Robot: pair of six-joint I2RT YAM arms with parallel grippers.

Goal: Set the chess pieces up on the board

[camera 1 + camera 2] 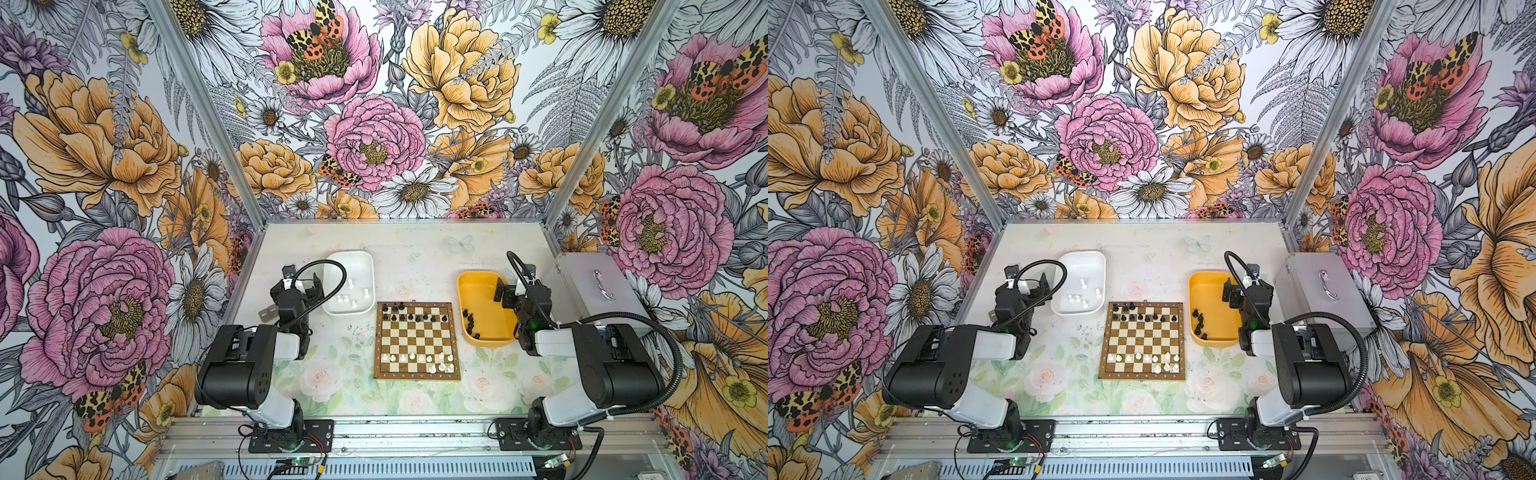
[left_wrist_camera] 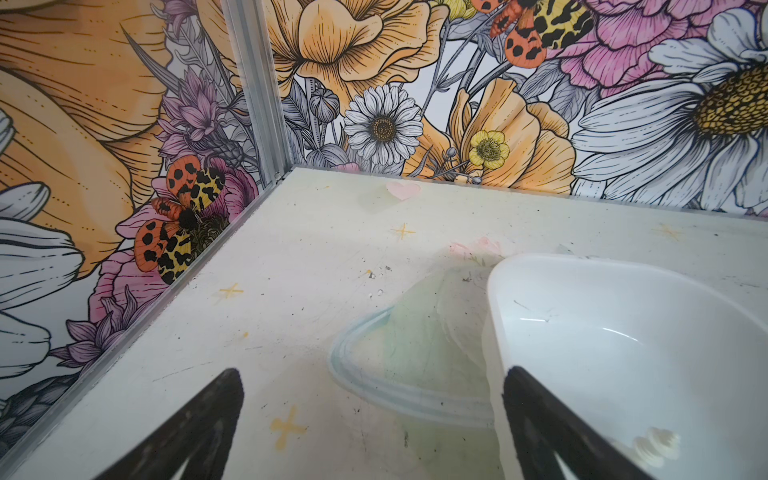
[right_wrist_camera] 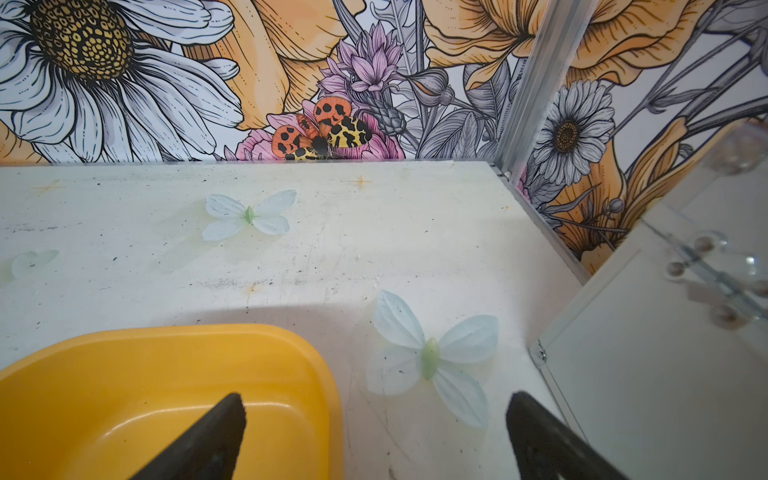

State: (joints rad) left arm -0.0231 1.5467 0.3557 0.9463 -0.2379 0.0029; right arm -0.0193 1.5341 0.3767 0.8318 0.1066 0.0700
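In both top views the board [image 1: 417, 340] lies between white tray [image 1: 349, 252] and yellow tray [image 1: 478, 291], black chess pieces [image 1: 410, 317] on its far rows, white chess pieces [image 1: 421, 358] on its near rows; left wrist: left fingers [image 2: 208, 424] spread wide, empty; right wrist: right fingers [image 3: 208, 440] likewise.

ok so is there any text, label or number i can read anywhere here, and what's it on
nothing here can be read clearly
board: tiny pale marks along its brown border, too small to read
white tray: no print visible
yellow tray: no print visible
metal case: no label visible
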